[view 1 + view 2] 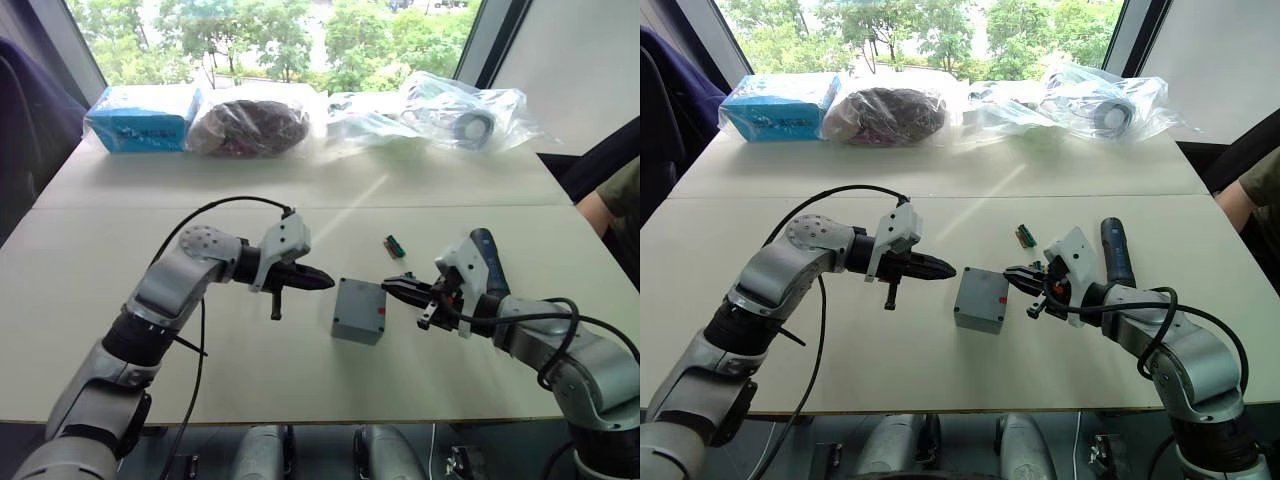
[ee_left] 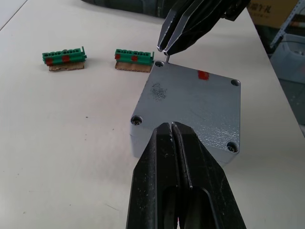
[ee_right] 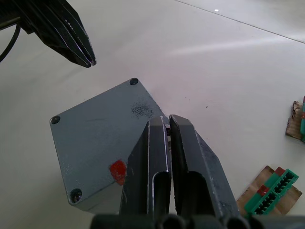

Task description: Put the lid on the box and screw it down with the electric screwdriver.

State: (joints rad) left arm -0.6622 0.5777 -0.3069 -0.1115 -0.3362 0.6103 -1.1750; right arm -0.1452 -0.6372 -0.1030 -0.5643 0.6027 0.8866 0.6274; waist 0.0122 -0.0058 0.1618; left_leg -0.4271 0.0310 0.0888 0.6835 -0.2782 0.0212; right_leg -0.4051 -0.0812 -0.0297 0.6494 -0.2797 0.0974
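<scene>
One red mark (image 2: pixel 203 75) on lid (image 2: pixel 190 102); no writing.

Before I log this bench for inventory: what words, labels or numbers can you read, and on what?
Nothing here reads clearly.
Blue carton at the table's far edge: white print, too blurred to read.
Box: a plain red mark, no writing.
Green connectors: no legible text.
Clear bags: no readable label.

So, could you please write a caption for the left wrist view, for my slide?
Closed left gripper and right gripper on opposite sides of the lidded grey box, beside two green connectors.
</scene>
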